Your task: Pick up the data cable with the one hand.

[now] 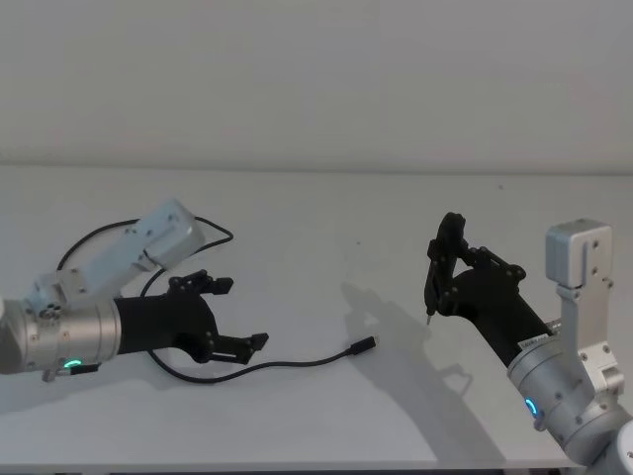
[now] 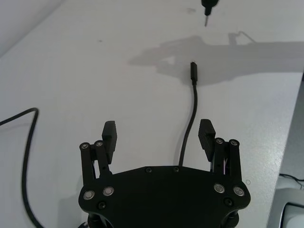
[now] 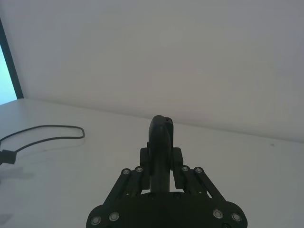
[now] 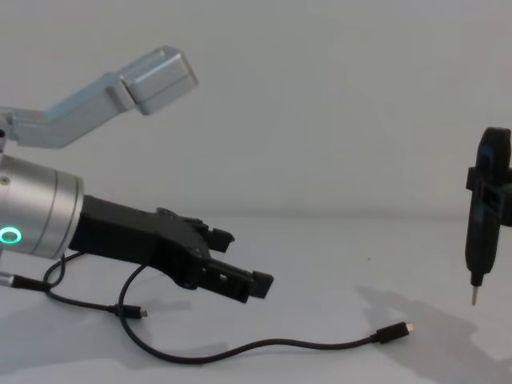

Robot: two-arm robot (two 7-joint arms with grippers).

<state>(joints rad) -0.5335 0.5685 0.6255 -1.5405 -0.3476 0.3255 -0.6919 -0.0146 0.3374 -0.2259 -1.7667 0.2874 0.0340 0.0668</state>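
Observation:
The data cable [image 1: 297, 362] lies on the white table, a thin black cord ending in a plug [image 1: 364, 345] with a metallic tip. The rest of it loops back behind my left arm. My left gripper [image 1: 232, 315] hovers open above the cord, not touching it. In the left wrist view the cable [image 2: 190, 121] runs between the spread fingers [image 2: 110, 132], closer to one side, and the plug [image 2: 193, 69] lies ahead. The chest view shows the left gripper [image 4: 238, 260] well above the cable [image 4: 280, 346]. My right gripper [image 1: 447, 259] is raised at the right, shut on a black pen-like tool [image 1: 433, 287].
The tool's thin metal tip [image 4: 473, 298] points down above the table, right of the plug [image 4: 394, 332]. The table's front edge [image 1: 297, 465] is close to the cable. A plain wall [image 1: 316, 79] stands behind. Cable loops [image 3: 47, 133] lie on the left side.

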